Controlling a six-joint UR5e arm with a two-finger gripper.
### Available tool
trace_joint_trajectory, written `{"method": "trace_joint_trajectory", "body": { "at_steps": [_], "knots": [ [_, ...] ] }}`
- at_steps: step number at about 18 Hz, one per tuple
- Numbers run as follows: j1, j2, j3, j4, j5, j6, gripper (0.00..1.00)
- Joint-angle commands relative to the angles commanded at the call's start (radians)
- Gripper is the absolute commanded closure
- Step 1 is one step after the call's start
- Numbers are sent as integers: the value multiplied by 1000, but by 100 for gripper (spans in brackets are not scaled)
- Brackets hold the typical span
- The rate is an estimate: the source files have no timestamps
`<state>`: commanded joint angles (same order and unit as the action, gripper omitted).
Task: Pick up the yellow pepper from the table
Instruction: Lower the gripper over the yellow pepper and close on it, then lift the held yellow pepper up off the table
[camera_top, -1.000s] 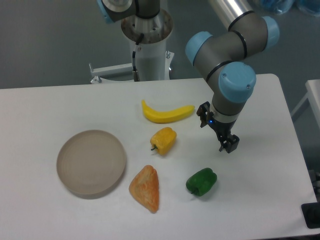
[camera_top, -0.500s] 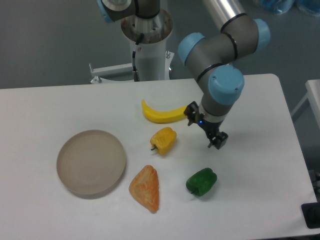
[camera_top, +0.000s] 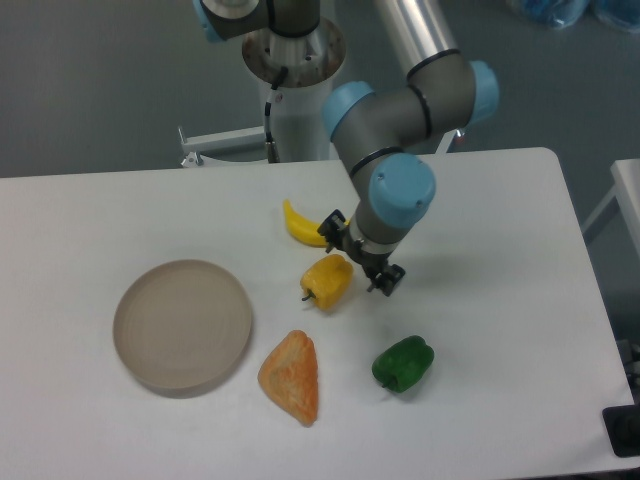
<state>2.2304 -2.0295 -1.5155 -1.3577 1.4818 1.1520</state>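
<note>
Camera: tool (camera_top: 360, 256) now nearer yellow pepper (camera_top: 328, 281)

Banana (camera_top: 298, 226) crowds yellow pepper (camera_top: 329, 281) behind; front open.

A round beige plate (camera_top: 182, 325) lay at left. An orange-tan wedge (camera_top: 291, 376) sat beside it, a green pepper (camera_top: 403, 363) further right, and a partly hidden banana (camera_top: 302, 226) behind.

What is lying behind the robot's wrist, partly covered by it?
A long curved yellow banana lies there on the white table. Only its left end shows; the wrist and black gripper cover the rest. The blocky yellow pepper in front stays fully visible.
</note>
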Motion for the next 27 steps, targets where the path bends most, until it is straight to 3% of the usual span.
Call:
{"method": "trace_joint_trajectory", "body": {
  "at_steps": [8, 11, 12, 13, 14, 15, 20, 23, 25, 27],
  "knots": [
    [-17, 2, -106, 147, 0, -3, 0],
    [-21, -5, -111, 152, 2, 2, 4],
    [-21, -3, -103, 150, 0, 2, 35],
    [-21, -2, -98, 150, 0, 2, 56],
    [-17, 3, -91, 150, -2, 2, 85],
    [-14, 6, -82, 149, -3, 0, 94],
    [6, 29, -23, 121, 6, -5, 94],
    [43, 29, 91, 2, 12, 14, 93],
    [58, 20, 147, -26, 27, 52, 93],
    [67, 6, 172, -26, 76, 173, 93]
  ]
}}
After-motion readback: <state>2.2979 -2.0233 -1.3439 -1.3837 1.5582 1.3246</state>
